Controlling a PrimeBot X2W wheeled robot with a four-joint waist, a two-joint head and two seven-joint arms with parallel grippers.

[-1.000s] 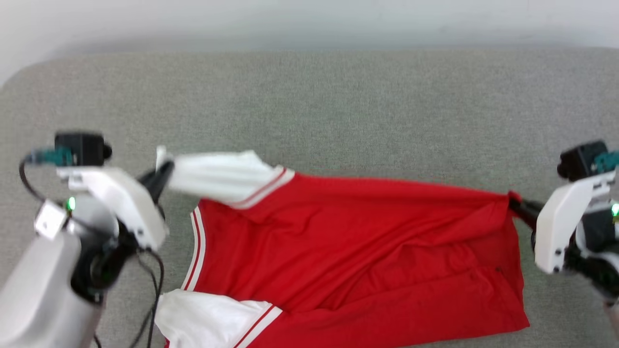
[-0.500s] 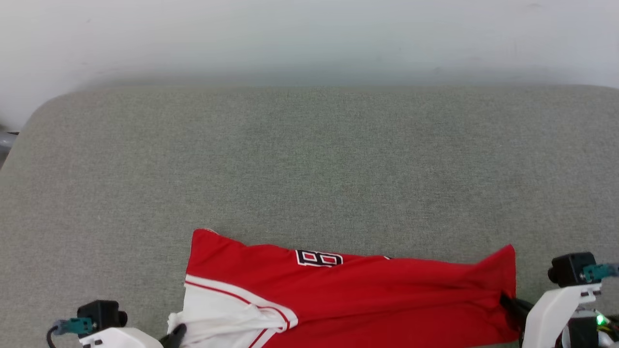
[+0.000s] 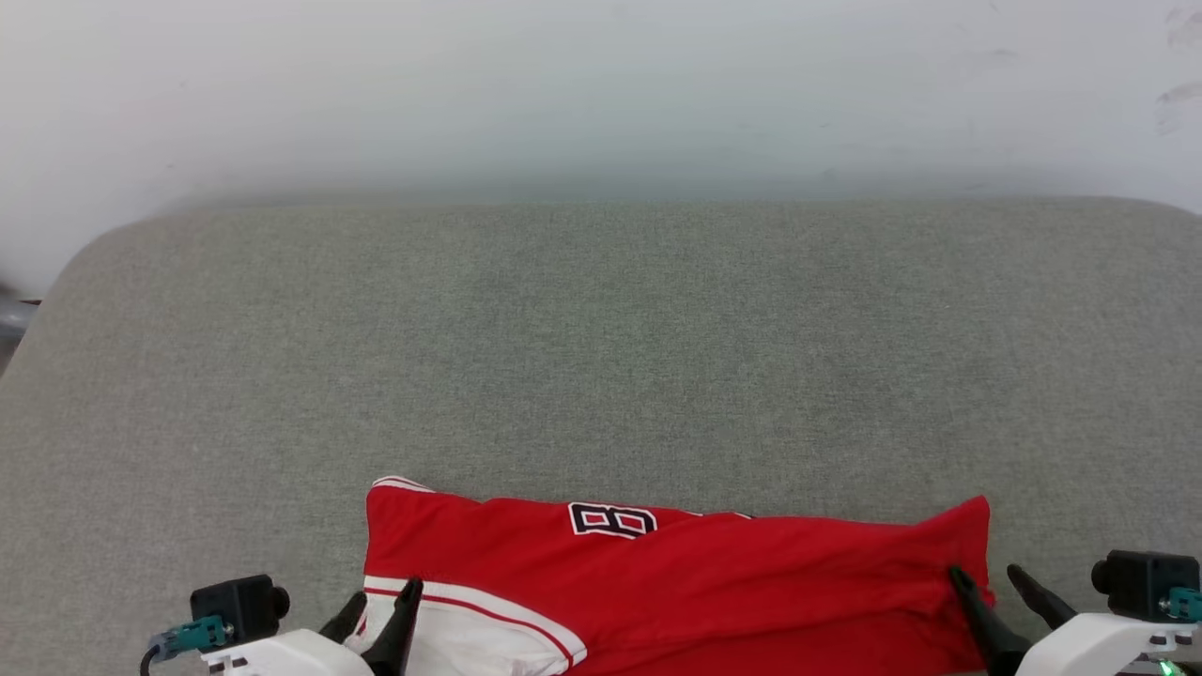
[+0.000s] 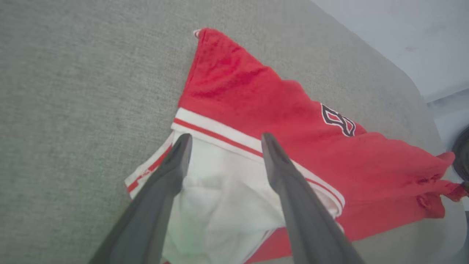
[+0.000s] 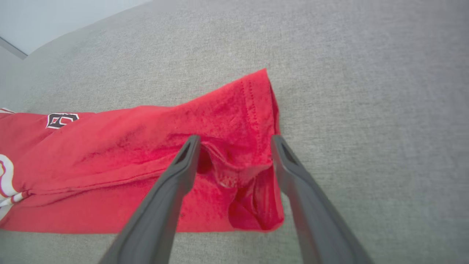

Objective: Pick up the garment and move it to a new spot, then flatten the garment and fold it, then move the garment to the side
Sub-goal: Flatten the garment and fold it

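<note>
While we look from the head, the garment [image 3: 676,563] lies folded lengthwise on the grey cushion [image 3: 601,357], close before us, with our left gripper [image 3: 385,596] and right gripper [image 3: 984,570] both spread and empty at its ends. From the left wrist, the white sleeve [image 4: 220,198] is bunched, so we should smooth it first. From the right wrist, the hem corner [image 5: 253,176] is puckered and wants tugging square.

Grey fabric surface [image 3: 601,357], folded red garment [image 3: 732,582] lying on it
</note>
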